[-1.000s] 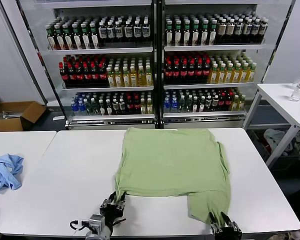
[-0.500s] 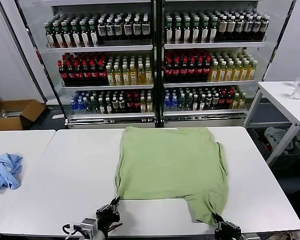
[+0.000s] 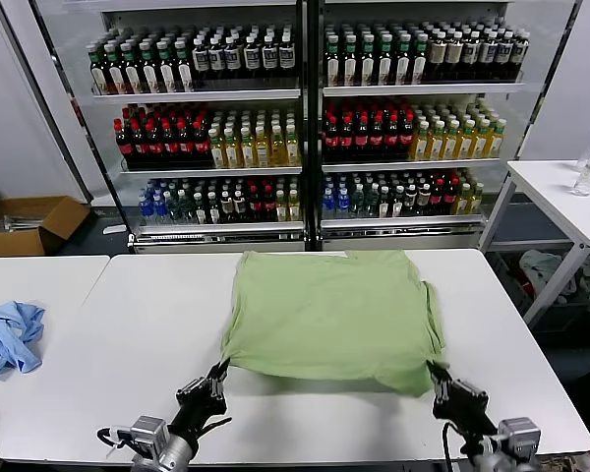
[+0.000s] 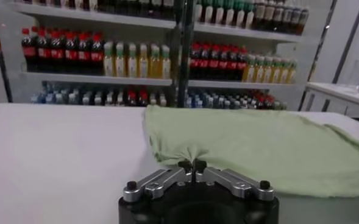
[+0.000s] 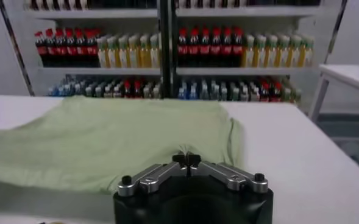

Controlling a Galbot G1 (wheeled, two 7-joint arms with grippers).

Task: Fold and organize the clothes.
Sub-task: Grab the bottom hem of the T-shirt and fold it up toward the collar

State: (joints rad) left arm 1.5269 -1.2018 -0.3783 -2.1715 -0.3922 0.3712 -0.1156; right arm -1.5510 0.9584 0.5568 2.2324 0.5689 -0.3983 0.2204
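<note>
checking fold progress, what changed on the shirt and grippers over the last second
Both grippers, shut on the polo shirt, lifted its near edge off the table: the left gripper holds the near left corner and the right gripper the right one. The flap that hung toward the near table edge is now lifted, so the shirt's near edge runs nearly straight. The blue garment and drink shelves stayed put.

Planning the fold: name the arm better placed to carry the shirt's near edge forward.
Neither alone. Left gripper and right gripper each pinch a near corner of the green shirt; both should probably move together.
</note>
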